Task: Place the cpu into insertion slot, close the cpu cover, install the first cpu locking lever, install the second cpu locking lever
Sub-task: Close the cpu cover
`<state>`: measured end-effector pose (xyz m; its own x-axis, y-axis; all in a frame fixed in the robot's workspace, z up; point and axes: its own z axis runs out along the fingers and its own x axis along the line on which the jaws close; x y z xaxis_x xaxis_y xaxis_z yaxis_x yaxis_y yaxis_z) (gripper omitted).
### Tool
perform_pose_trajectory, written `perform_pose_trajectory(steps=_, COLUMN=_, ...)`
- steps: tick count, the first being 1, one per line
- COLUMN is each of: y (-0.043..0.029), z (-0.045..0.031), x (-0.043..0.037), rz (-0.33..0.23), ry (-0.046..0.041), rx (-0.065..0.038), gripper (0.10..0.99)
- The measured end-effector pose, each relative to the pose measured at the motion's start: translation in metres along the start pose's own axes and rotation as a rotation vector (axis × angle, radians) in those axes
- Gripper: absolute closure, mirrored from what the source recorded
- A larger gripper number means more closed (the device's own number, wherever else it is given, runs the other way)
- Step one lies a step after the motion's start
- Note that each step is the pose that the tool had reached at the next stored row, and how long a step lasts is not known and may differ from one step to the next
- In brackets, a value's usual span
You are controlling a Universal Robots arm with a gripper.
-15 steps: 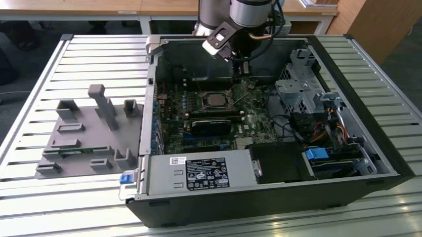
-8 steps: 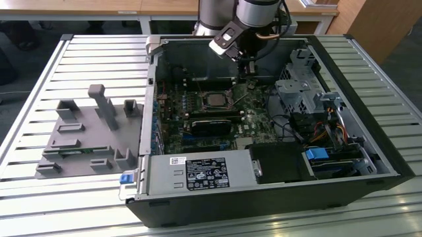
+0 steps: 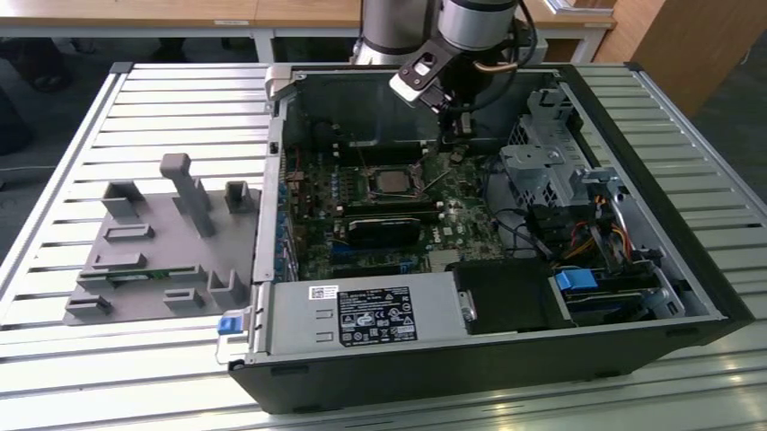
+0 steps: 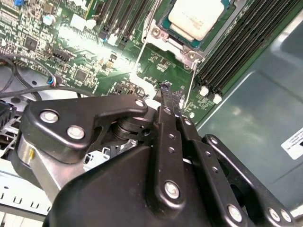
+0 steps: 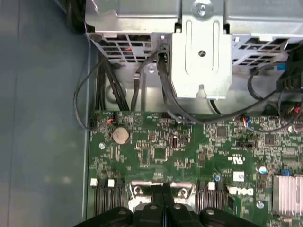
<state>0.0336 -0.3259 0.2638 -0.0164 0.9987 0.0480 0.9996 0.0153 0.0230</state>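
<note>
The cpu [image 4: 196, 16] lies in the insertion slot [image 3: 372, 180] on the green board [image 5: 189, 151] of the open computer case [image 3: 695, 269]. Its pale top is partly cut off in the second wrist view. Whether the cpu cover [image 4: 173, 42] is latched is hard to make out. The pincer [image 4: 165, 89] hovers just beside the slot, fingers closed together on nothing visible. A power supply [image 3: 359, 314] carries a white label, too small to read. The case stands on a slatted tabletop [image 3: 156, 99].

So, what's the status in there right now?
Gripper shut, low over the circuit board, beside the socket. Chip seated in the socket. Nothing between them.
</note>
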Motion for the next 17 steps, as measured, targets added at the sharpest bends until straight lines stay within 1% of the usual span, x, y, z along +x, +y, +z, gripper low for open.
perform_pose_trajectory(steps=12, y=0.0156, z=0.0046, x=0.0023, rz=0.000, ry=0.0000, rx=0.001, gripper=0.980)
perform_pose_trajectory(steps=17, y=0.0195, z=0.0067, x=0.0033, rz=0.000, ry=-0.0002, rx=0.001, gripper=0.980)
